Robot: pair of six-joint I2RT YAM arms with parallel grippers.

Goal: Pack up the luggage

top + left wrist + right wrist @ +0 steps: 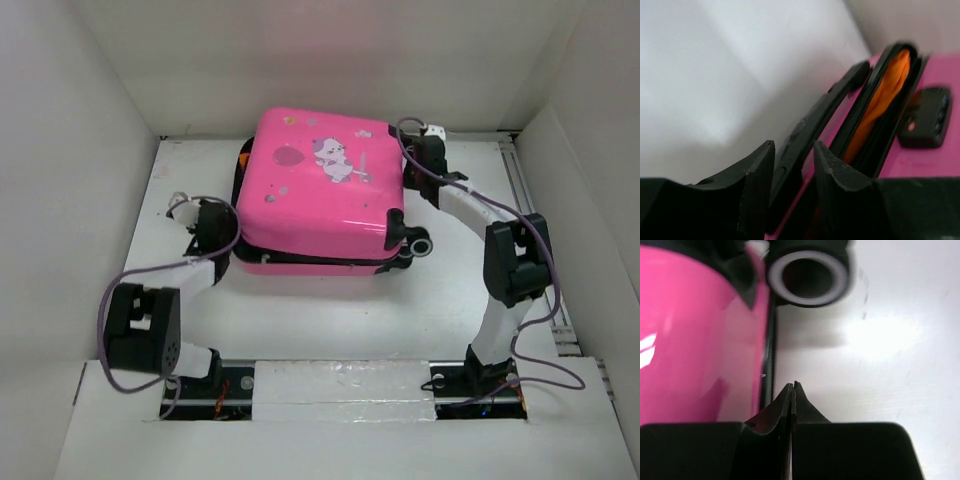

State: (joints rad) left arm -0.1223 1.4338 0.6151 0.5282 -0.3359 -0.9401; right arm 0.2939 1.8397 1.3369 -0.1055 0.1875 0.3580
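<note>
no legible text, brand or number anywhere; luggage (pixel 320 190) print only pictures

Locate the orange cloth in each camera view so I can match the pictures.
Top external: the orange cloth peeks out at the far-left corner of the pink suitcase, left of centre.
Left wrist: upper right, the orange cloth sits in the gap between the suitcase's two halves.
Right wrist: not in it.
Shared landmark: the pink suitcase shell, visible in all three views.

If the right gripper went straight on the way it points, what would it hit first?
Likely the white-rimmed wheel of the luggage, dead ahead of the shut right gripper; depth is unclear.
</note>
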